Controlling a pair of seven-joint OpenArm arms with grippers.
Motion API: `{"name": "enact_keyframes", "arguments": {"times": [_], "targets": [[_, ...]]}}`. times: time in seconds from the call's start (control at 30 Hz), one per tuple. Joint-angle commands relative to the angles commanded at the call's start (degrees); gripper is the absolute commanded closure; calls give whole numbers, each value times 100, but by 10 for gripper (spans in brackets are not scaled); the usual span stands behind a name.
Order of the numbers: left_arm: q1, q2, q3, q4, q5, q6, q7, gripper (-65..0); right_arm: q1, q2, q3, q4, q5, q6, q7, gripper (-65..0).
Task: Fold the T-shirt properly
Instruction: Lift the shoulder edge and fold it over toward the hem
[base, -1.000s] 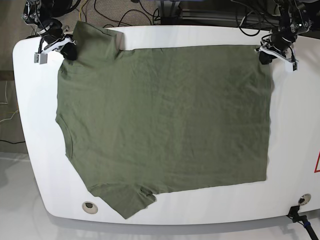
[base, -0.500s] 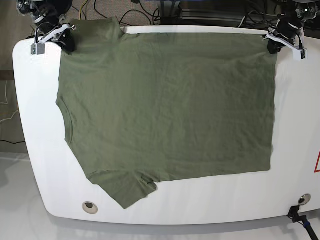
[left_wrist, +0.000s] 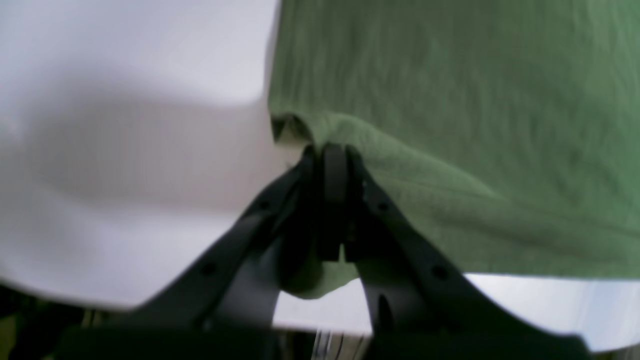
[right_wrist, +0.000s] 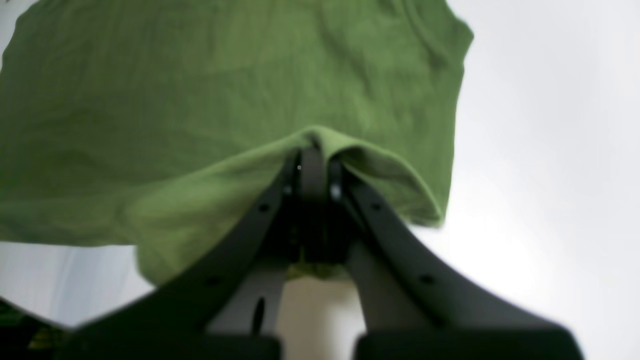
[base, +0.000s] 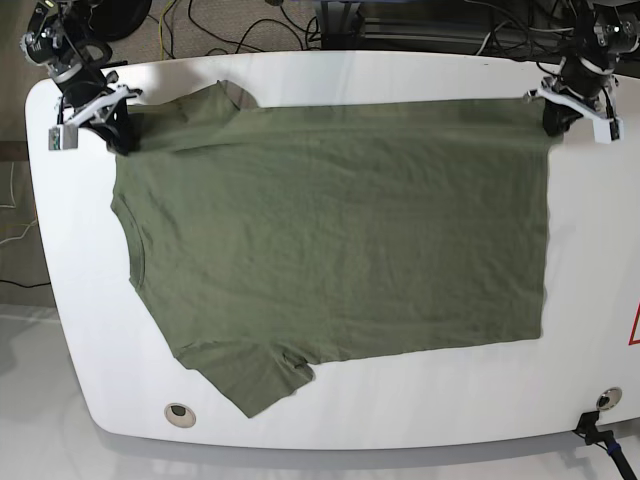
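The olive-green T-shirt (base: 330, 240) lies spread flat on the white table (base: 80, 300), neck to the left, hem to the right. My left gripper (base: 552, 125) is shut on the shirt's far hem corner at the upper right; the left wrist view shows the jaws (left_wrist: 332, 155) pinching the cloth (left_wrist: 450, 100). My right gripper (base: 120, 140) is shut on the far shoulder edge at the upper left; the right wrist view shows the jaws (right_wrist: 312, 155) pinching a raised fold of cloth (right_wrist: 225, 100). The near sleeve (base: 250, 385) lies flat at the bottom left.
A round hole (base: 177, 411) sits in the table near its front left edge. Cables (base: 260, 25) lie on the floor behind the table. A black clamp (base: 595, 430) sits at the front right corner beside a red marking (base: 634, 328).
Both grippers came back down and toward the table after pulling the far edge back. The far sleeve, spread before, now lies more folded. The shirt has shifted toward the far edge.
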Motion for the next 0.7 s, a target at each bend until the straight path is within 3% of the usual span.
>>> {"name": "enact_keyframes", "arguments": {"times": [0.37, 0.4, 0.7], "targets": [[-746, -3, 22, -290, 1, 37, 44, 0, 1313, -350, -463, -215, -696, -189, -62, 0], [-721, -10, 23, -233, 5, 13, 206, 0, 981, -235, -262, -58, -421, -139, 30, 0], [-1207, -35, 37, -445, 1, -2, 302, 0, 1712, -159, -263, -521, -494, -166, -70, 0]]}}
